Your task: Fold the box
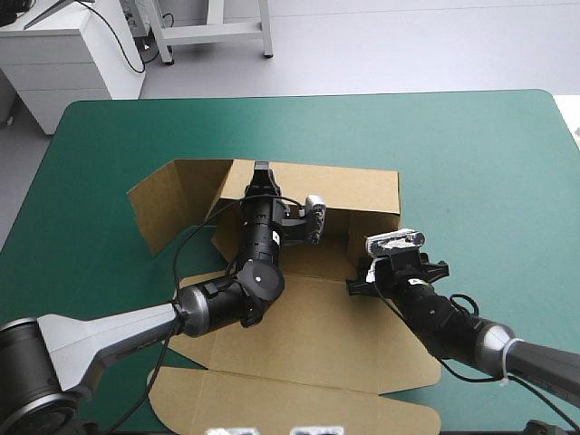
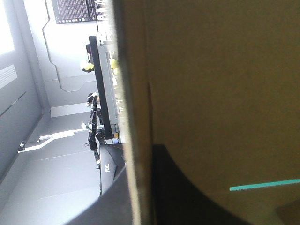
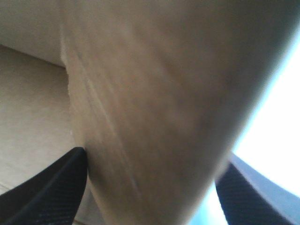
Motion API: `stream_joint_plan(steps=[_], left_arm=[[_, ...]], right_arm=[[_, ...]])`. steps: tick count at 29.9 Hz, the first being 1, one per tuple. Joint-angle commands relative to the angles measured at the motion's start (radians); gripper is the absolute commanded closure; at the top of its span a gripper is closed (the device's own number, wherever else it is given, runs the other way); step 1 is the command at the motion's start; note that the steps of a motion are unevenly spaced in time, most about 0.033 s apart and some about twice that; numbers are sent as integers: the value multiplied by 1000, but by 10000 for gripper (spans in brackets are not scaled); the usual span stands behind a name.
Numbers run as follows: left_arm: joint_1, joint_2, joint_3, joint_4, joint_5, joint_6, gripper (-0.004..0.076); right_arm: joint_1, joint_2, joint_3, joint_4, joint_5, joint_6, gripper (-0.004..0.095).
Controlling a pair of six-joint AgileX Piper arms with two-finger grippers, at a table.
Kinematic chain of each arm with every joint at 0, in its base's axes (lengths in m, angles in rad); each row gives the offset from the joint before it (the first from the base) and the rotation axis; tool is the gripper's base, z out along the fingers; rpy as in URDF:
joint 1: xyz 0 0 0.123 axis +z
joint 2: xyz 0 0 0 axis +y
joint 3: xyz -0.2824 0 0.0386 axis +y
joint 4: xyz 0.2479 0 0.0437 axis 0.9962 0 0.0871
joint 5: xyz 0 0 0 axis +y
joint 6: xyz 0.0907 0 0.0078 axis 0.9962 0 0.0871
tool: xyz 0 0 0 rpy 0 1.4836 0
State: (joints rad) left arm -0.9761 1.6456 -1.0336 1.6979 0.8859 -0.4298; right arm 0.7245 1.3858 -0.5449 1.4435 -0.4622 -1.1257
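Brown box point(image 1: 308, 313) at bench point(image 1: 471, 145) centre, far wall raised. Left gripper point(image 1: 261, 174) pinched onto wall's top edge. Right gripper point(image 3: 157, 153) spread wide, board flap between fingers. Advice: hold wall steady, tuck flap slowly, fold along crease.

Smeared to a featureless sheet between the right gripper's point(image 3: 152, 159) fingers in the right wrist view: cut brown cardboard box point(image 1: 308, 317). Lost behind that wrist in the high view: its fingertips. Cut off by the high view's bottom edge: the box's near flap. Screened by the raised wall in the left wrist view: much of the left gripper point(image 2: 140, 154).
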Motion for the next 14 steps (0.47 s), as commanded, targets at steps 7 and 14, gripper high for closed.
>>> stream_joint_plan(steps=[7, 14], left_arm=[[-2, -39, -30, 49, 33, -12, 722], [-2, -39, -30, 49, 31, -12, 722]], right_arm=[[0, 13, -25, -255, -111, 274, 207], [0, 13, -25, -258, -139, 278, 461]])
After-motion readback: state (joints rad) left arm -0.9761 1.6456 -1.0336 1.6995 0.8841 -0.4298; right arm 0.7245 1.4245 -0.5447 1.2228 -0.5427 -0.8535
